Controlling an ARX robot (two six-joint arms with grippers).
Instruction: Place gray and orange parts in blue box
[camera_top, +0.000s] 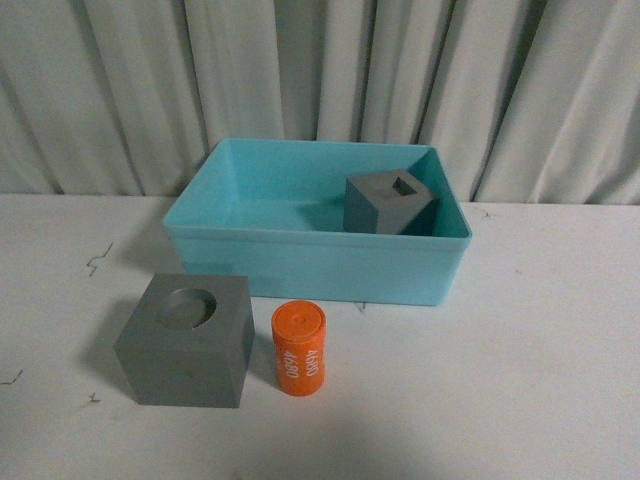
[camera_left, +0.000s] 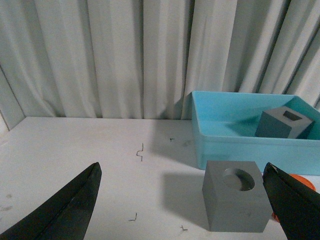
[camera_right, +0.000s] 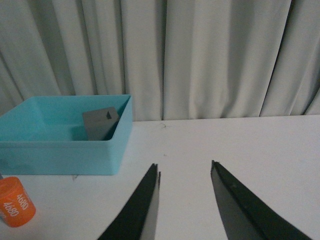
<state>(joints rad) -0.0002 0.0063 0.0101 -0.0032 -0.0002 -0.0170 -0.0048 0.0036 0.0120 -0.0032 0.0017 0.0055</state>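
Observation:
The blue box (camera_top: 300, 265) stands at the table's middle back, and a gray cube with a rectangular recess (camera_top: 388, 203) rests tilted inside it at the right. In front of the box, a gray cube with a round recess (camera_top: 187, 338) sits on the table, with the orange cylinder (camera_top: 299, 348) upright beside it. Neither arm shows in the front view. My left gripper (camera_left: 181, 170) is open wide, and the round-recess cube (camera_left: 234, 201) lies ahead between its fingers, nearer the right one. My right gripper (camera_right: 184, 169) is open over bare table, away from the box (camera_right: 65, 150) and the orange cylinder (camera_right: 15, 201).
A pale pleated curtain (camera_top: 320, 80) hangs behind the white table (camera_top: 540, 350). Small dark marks (camera_top: 98, 260) dot the tabletop to the left.

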